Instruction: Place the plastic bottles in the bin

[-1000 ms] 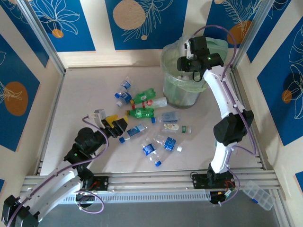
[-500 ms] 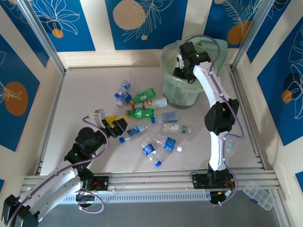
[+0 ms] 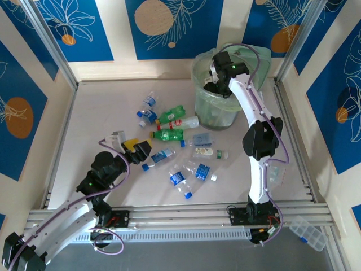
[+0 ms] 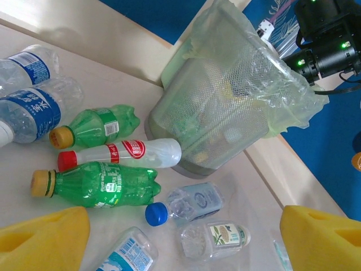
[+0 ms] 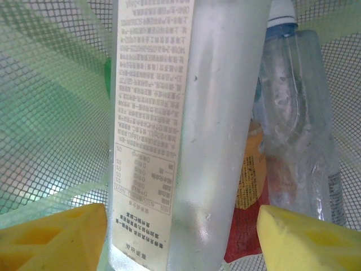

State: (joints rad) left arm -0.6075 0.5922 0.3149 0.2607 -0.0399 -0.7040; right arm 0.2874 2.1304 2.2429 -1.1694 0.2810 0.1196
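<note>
Several plastic bottles lie on the table, among them a green one (image 3: 169, 135) (image 4: 101, 186), a white red-capped one (image 3: 186, 122) (image 4: 130, 152) and a blue-capped clear one (image 3: 202, 139) (image 4: 189, 203). My left gripper (image 3: 135, 148) (image 4: 183, 214) hovers open just left of them, with nothing between its yellow fingers. My right gripper (image 3: 217, 83) (image 5: 180, 220) reaches into the bin (image 3: 217, 113) (image 4: 225, 113). Its jaws stand apart around a frosted labelled bottle (image 5: 186, 113), with a gap at the right finger. Another clear bottle (image 5: 293, 113) rests against the bin's mesh wall (image 5: 51, 113).
Two blue-labelled bottles (image 3: 146, 117) (image 4: 28, 107) lie farther left, and more clear ones (image 3: 177, 179) nearer the metal rail (image 3: 180, 214). A clear compartment box (image 3: 307, 231) sits beyond the rail at bottom right. Frame posts and walls enclose the table.
My right arm has lowered its gripper deeper into the bin, and its jaws have widened around the frosted bottle. The left arm has barely moved.
</note>
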